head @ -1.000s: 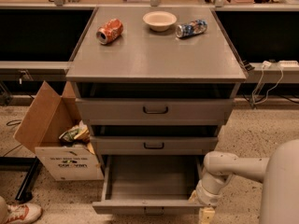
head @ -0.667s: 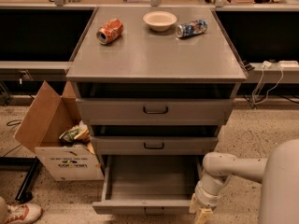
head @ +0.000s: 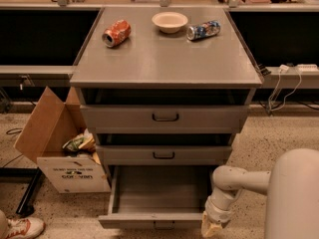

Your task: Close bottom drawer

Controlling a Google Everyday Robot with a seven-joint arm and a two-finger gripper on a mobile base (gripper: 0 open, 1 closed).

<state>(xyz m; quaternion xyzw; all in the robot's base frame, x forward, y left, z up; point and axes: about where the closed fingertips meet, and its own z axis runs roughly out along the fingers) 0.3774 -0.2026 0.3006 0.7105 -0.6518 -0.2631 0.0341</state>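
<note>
The gripper [head: 211, 226], a tan wedge-shaped tip on a smooth, cream-coloured jointed arm [head: 234, 179], hangs low and near, just beside the right end of the bottom drawer's front; whether it is apart or together I cannot tell, and whether it touches the front I cannot tell either. That low place at the front panel looks chosen for a push away towards the cabinet, since a flat front gives a broad face to press on. The bottom drawer [head: 159, 195] stands pulled well out from the foot of the cabinet, a wide shallow tray of dull grey sheet metal with a bare floor and a plain front with a small dark handle [head: 163, 226] at its centre. Above it the middle drawer [head: 164, 155] and the top drawer [head: 164, 117], the same grey with dark loop handles, each stand out a little. On the flat matte cabinet top [head: 164, 63] lie an orange can [head: 116, 33] on its side at far left, a pale round bowl [head: 170, 21] upright at the far middle, and a blue can [head: 203, 30] on its side at far right. To the left, on the speckled floor [head: 271, 138], an open cardboard box [head: 72, 176] holds crumpled wrappers, well clear of the drawer's path.
</note>
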